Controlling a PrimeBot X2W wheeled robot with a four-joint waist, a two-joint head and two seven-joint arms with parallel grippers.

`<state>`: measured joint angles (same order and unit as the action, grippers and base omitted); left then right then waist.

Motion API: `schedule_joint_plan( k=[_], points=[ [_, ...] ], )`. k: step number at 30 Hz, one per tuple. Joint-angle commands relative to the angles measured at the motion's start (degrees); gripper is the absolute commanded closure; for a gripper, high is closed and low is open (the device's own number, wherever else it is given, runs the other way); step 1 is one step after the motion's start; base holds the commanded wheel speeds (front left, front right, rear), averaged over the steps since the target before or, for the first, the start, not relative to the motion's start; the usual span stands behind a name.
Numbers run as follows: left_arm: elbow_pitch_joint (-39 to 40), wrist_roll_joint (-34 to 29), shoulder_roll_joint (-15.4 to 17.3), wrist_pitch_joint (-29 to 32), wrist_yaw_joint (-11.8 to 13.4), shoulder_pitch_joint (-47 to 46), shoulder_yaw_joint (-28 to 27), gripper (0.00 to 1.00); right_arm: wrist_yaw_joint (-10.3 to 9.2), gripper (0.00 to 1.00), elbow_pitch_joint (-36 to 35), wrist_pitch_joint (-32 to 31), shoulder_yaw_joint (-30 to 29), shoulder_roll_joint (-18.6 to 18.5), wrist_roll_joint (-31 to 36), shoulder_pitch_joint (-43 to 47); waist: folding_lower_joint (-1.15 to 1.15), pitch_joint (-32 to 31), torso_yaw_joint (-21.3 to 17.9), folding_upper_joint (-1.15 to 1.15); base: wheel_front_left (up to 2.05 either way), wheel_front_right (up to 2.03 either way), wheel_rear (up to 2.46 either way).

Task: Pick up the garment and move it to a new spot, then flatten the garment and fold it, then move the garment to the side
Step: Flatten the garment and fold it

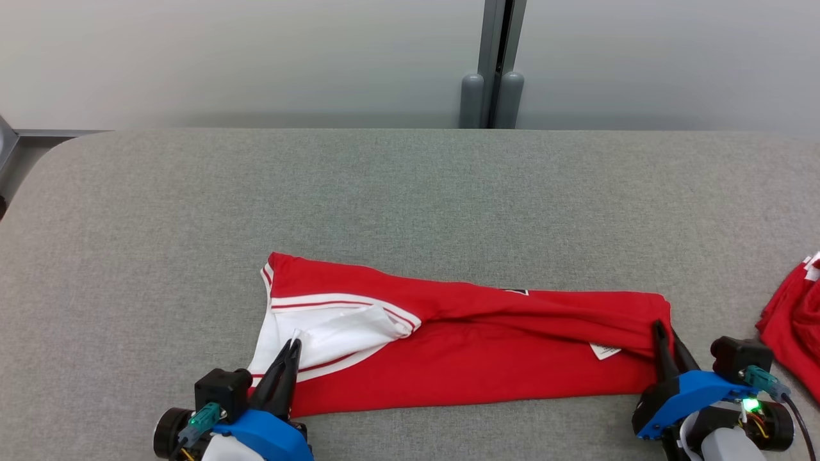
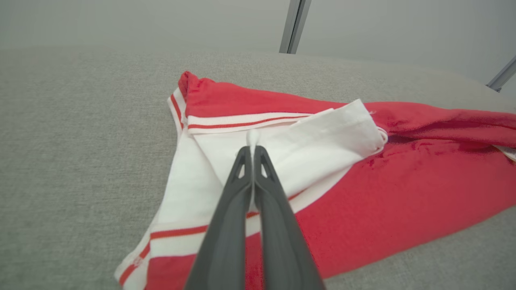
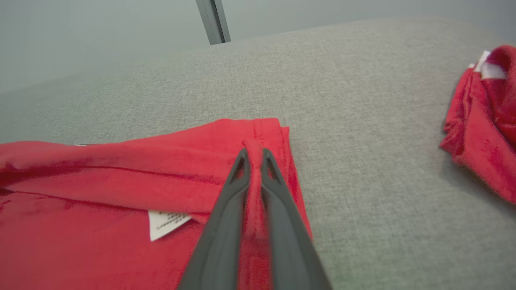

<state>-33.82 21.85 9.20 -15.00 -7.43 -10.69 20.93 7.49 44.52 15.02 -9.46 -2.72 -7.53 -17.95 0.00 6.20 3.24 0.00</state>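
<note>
A red garment (image 1: 487, 346) with white, red-striped trim lies folded lengthwise on the grey table, near its front edge. My left gripper (image 1: 294, 346) is shut on a pinch of the white sleeve cloth (image 2: 314, 145) at the garment's left end; the left wrist view has the gripper (image 2: 252, 148) nipping a white tuft. My right gripper (image 1: 660, 330) is shut on the red hem at the right end; its wrist view shows the gripper (image 3: 253, 152) with a ridge of red cloth (image 3: 121, 169) squeezed between the fingers. A white care label (image 3: 163, 223) lies just left of them.
A second red garment (image 1: 794, 326) lies bunched at the table's right edge, also seen as a red heap (image 3: 483, 129) right of my right gripper. The grey table (image 1: 410, 192) stretches wide behind the garment. A grey post (image 1: 493, 64) stands against the back wall.
</note>
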Motion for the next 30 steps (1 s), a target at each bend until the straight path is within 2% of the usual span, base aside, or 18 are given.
schedule_joint_plan(
  k=[1, 2, 8, 16, 17, 18, 19, 26, 30],
  points=[
    [-0.25, -0.56, 0.22, -0.22, -0.08, 0.12, -0.46, 0.0, 0.01, 0.26, -0.01, 0.21, -0.34, -0.37, -0.13, 0.78, 0.0, -0.09, 0.09, 0.0, 0.0, 0.0, 0.0],
    [-0.18, -0.6, 0.05, -0.23, -0.08, 0.43, -0.92, 0.0, 0.01, 0.0, 0.4, 0.2, -0.86, -0.36, -0.29, 0.89, 0.0, -0.13, 0.17, 0.0, 0.0, 0.0, 0.0],
    [1.39, -2.5, -0.72, -0.22, -0.09, 2.15, -3.73, 0.0, 0.01, 0.0, 2.87, 0.2, -3.66, -0.31, 0.46, 0.57, 0.0, 0.19, 0.77, 0.0, 0.0, 0.0, 0.0],
    [2.33, -3.68, -1.23, -0.22, -0.09, 3.22, -4.53, 0.0, 0.02, 0.0, 11.84, -0.15, -1.36, -0.03, -3.75, -1.46, 0.0, 0.28, 1.89, 0.0, 0.0, 0.0, 0.0],
    [2.36, -3.73, -1.27, -0.22, -0.09, 3.22, -4.55, 0.0, 0.02, 0.51, 13.0, -0.23, -0.77, 0.1, -4.29, -1.69, 0.0, 0.28, 1.97, 0.0, 0.0, 0.0, 0.0],
    [2.42, -3.77, -1.26, -0.22, -0.09, 3.14, -4.65, 0.0, 0.03, 0.81, 13.64, -0.31, -0.21, 0.21, -4.58, -1.9, 0.0, 0.34, 2.01, 0.0, 0.0, 0.0, 0.0],
    [2.54, -3.74, -1.22, -0.22, -0.09, 3.08, -4.78, 0.0, 0.08, 1.0, 14.09, -0.31, 0.15, 0.29, -4.88, -2.15, 0.0, 0.37, 2.02, 0.0, 0.0, 0.0, 0.0],
    [2.52, -3.2, -1.59, -0.22, -0.09, 3.16, -5.65, 0.0, -0.02, 1.0, 6.87, 0.14, -6.26, -0.53, -0.48, -2.11, 0.0, 0.46, 1.31, 0.0, 0.0, 0.0, 0.0],
    [2.4, -2.96, -1.91, -0.22, -0.09, 2.84, -6.03, 0.0, 0.0, 1.0, 1.25, 0.14, -7.0, -0.38, -0.35, -1.7, 0.0, 0.28, 0.84, 0.0, 0.0, 0.0, 0.0]
  ],
)
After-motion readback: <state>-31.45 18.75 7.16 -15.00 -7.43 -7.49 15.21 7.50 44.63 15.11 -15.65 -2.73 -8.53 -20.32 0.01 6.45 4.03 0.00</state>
